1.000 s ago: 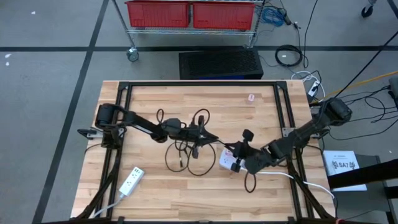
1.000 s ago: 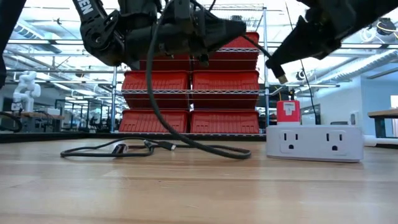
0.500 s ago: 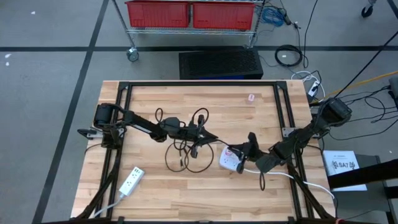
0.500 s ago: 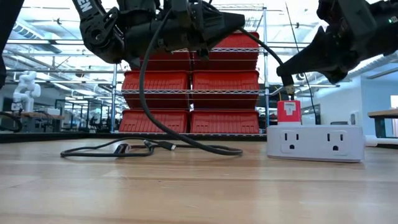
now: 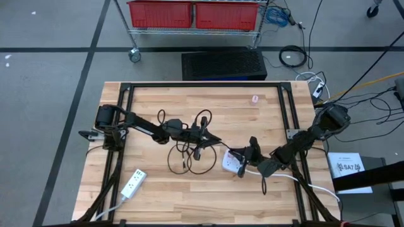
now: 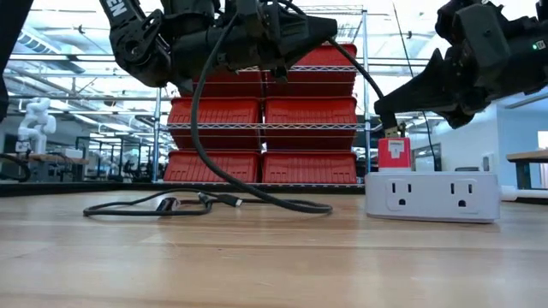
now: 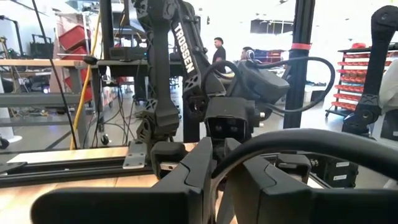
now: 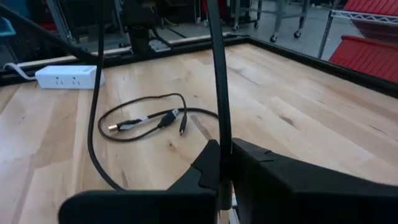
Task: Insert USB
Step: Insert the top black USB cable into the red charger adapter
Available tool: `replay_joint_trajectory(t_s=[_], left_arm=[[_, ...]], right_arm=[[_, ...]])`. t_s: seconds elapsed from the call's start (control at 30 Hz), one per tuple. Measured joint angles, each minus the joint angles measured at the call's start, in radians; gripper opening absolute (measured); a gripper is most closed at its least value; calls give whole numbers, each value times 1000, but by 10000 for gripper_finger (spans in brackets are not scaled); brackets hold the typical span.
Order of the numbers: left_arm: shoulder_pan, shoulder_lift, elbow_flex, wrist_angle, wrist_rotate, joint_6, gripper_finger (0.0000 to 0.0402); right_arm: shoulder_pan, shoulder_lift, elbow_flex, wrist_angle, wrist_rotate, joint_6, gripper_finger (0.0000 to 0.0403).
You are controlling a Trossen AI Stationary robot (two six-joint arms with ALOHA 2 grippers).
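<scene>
Basically right gripper (image 6: 396, 128) pinches USB plug (image 6: 393, 131) over red charger (image 6: 395, 153); left gripper (image 5: 201, 135) clamps cable (image 6: 205, 120) aloft for slack.

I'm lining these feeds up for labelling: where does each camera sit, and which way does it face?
High view: overhead, straight down on the table; both arms, left end effector, right end effector.
Low view: table-top height, facing the red bins; both arms enter from above.
Left wrist view: behind its own fingers, facing the right arm.
Right wrist view: past its own fingers, which pinch the black cable, across the wood.
High and low views share the white power strip and red adapter.
</scene>
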Motion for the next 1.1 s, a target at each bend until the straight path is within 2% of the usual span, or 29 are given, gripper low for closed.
replay_joint_trajectory(t_s=[0.6,1.1], left_arm=[[-2,0,0,-6,0,0,50],[-1,0,0,-3,0,1,50]], right_arm=[[41,0,-3,7,30,-56,0],[74,-1,0,-101,91,21,0]])
